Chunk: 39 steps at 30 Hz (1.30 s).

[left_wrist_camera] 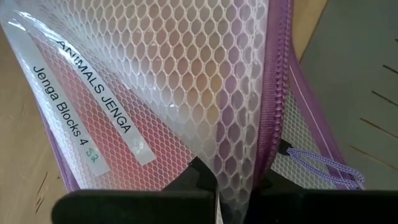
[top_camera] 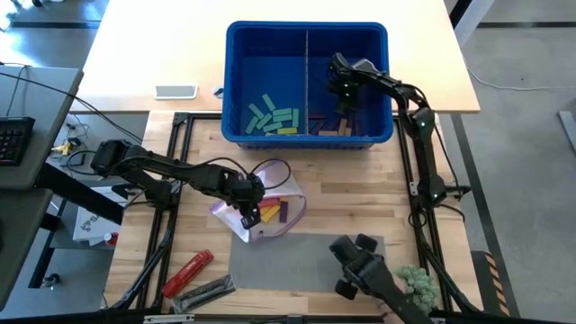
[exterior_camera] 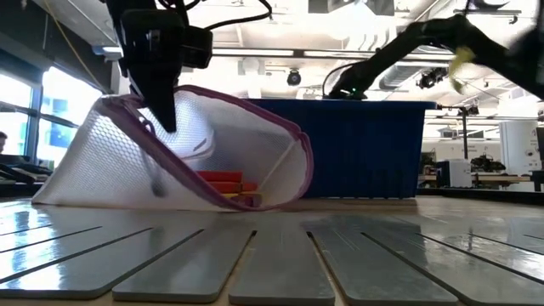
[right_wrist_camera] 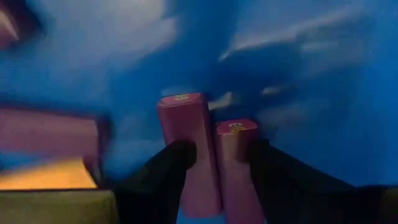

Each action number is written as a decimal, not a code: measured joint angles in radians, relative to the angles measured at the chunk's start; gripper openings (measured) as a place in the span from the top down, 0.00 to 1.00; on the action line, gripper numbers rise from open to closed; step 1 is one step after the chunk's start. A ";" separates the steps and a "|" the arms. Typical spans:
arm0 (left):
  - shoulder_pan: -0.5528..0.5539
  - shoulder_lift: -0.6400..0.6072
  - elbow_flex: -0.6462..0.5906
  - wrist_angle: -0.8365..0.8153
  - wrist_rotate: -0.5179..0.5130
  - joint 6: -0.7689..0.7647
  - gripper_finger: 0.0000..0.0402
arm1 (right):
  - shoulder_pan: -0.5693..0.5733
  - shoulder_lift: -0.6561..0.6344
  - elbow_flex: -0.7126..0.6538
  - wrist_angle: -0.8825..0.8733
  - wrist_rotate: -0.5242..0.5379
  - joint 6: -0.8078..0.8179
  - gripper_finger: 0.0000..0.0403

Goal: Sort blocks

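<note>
Our right gripper (right_wrist_camera: 214, 155) straddles two purple blocks (right_wrist_camera: 208, 149) side by side, long axes running straight out between the fingers, directly over the blue bin's (top_camera: 236, 85) right compartment. Our left gripper (top_camera: 249, 214), closed, pinches the mesh pouch (exterior_camera: 229, 144) on the worktop.

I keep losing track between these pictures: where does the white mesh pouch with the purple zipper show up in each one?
High view: mesh pouch lies lower centre, pinched by the left arm's fingers.
Low view: pouch fills the left half, held up.
Left wrist view: pouch fills most of the picture.
Right wrist view: not in it.
Shared landmark: blue bin, behind the pouch in the low view.
</note>
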 joint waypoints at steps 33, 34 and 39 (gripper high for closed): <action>-0.003 0.000 0.000 0.000 0.018 -0.008 1.00 | 0.034 0.033 0.128 -0.020 -0.062 0.095 0.61; -0.003 0.000 0.000 0.000 0.019 -0.011 1.00 | 0.036 0.033 0.128 -0.023 -0.062 0.098 0.61; -0.003 0.000 0.000 0.000 0.019 -0.010 1.00 | 0.033 0.047 0.128 -0.003 -0.063 0.099 0.61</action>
